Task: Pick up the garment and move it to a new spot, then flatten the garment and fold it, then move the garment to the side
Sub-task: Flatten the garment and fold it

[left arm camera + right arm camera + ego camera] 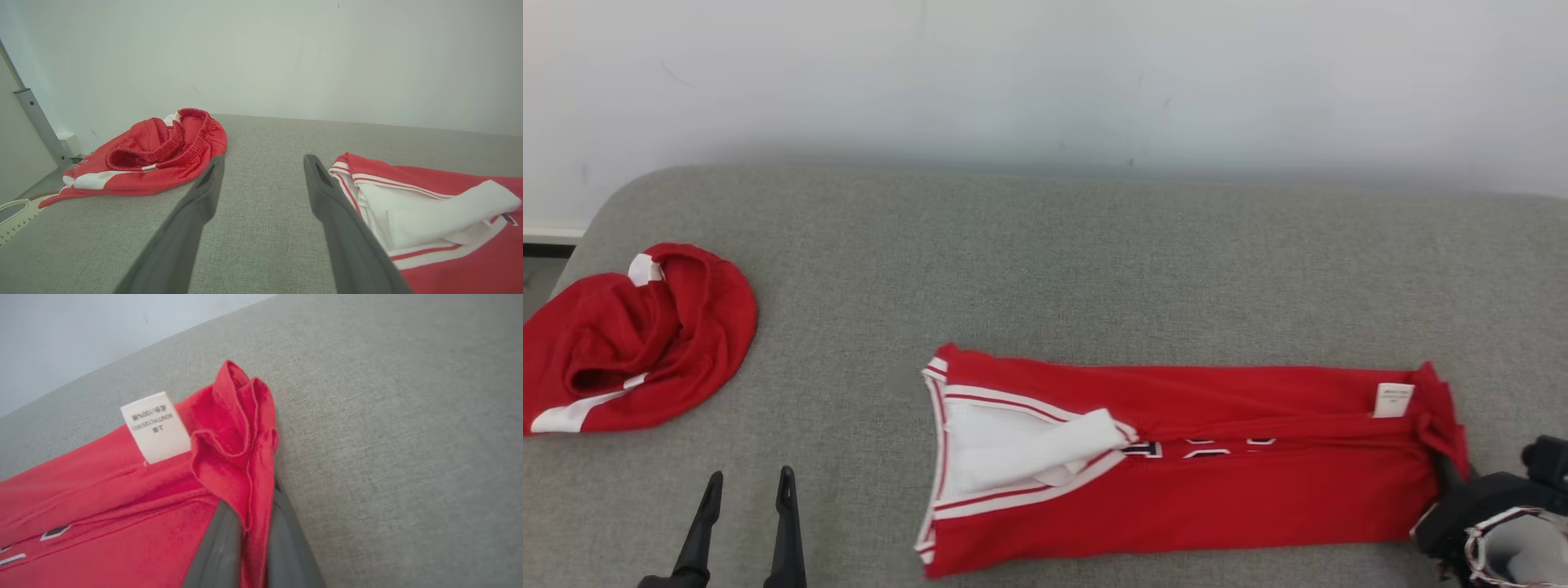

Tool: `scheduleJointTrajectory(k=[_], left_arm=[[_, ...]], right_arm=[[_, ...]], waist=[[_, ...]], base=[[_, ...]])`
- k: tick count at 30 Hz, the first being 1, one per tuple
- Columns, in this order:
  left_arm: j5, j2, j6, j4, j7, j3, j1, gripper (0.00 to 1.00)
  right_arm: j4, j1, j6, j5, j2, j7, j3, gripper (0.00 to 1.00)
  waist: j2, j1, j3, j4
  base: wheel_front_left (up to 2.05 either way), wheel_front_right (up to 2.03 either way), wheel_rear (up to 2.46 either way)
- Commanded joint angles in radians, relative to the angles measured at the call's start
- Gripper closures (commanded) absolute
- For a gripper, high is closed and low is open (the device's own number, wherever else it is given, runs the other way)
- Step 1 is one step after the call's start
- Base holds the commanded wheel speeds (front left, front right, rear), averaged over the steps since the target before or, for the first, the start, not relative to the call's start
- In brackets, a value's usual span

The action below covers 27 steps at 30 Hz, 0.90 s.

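— Head view, right side first: right gripper [1450, 482] at the lower right, clamped shut on the right end of the jersey [1176, 490].
— Same in the right wrist view: both fingers [216, 547] pressed together on a bunched red fold, tips buried in cloth. White label [156, 426] just beside that fold, print upside down.
— Whereabouts of the jersey?
— Flat on the grey surface [1045, 269], right of centre, folded into a long band running left to right. White-trimmed neckline at the left end, a white flap lying across it (dark-and-white lettering half lost in the crease).
— And the left?
— Left gripper [750, 474] at the lower left, jaws spread wide, nothing between them, over bare grey fabric. Apart from the jersey in the head view. In the left wrist view, one finger [327, 192] overlapping the neck edge; contact impossible to judge.
— Anything else around?
— Red shorts [637, 343] with white stripes, crumpled in a heap at the far left edge, waistband gaping. Well apart from the jersey, bare fabric between. Pale wall [1045, 73] behind. Grey post [39, 122] and a white lacy object [12, 212] off the left edge, seen from the left wrist.
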<state>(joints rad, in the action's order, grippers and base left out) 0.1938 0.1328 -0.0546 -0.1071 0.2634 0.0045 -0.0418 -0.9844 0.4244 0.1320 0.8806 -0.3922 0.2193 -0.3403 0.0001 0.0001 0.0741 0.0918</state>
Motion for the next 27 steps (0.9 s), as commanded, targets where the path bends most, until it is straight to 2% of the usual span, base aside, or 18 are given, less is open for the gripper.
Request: scheduleJointTrajectory(k=[1,8,13,17,19,27], left_arm=[[-0.007,-0.010,-0.009,-0.004,0.004,0.005,-0.022,0.00],[-0.024,-0.025,-0.028,-0.022,0.004,0.014,-0.032,0.00],[-0.038,-0.021,-0.033,-0.038,0.004,0.022,-0.046,0.00],[-0.053,-0.011,-0.035,-0.062,0.004,0.026,-0.050,0.00],[-0.059,-0.009,-0.036,-0.075,0.004,0.029,-0.055,0.00],[-0.061,-0.012,-0.041,-0.093,0.004,0.015,-0.041,0.00]], right_arm=[[-0.006,-0.004,-0.002,0.010,-0.037,0.015,0.014,1.00],[0.019,-0.031,-0.002,0.023,-0.130,0.041,0.059,1.00],[0.084,-0.053,-0.002,0.008,-0.148,0.044,0.066,1.00],[0.192,-0.083,-0.002,0.009,-0.130,0.044,0.055,1.00],[0.292,-0.101,-0.002,0.013,-0.102,0.017,0.037,1.00],[0.520,-0.142,-0.002,-0.015,0.009,-0.093,-0.012,1.00]], waist=[[-0.0001,-0.0001,-0.013,-0.011],[-0.0001,-0.0001,-0.036,-0.028],[-0.0001,-0.0001,-0.057,-0.040],[-0.0001,-0.0001,-0.075,-0.048],[-0.0001,-0.0001,-0.084,-0.049],[-0.0001,-0.0001,-0.087,-0.023]], base=[[0.00,0.00,0.00],[0.00,0.00,0.00],[0.00,0.00,0.00],[0.00,0.00,0.00],[0.00,0.00,0.00],[0.00,0.00,0.00]])
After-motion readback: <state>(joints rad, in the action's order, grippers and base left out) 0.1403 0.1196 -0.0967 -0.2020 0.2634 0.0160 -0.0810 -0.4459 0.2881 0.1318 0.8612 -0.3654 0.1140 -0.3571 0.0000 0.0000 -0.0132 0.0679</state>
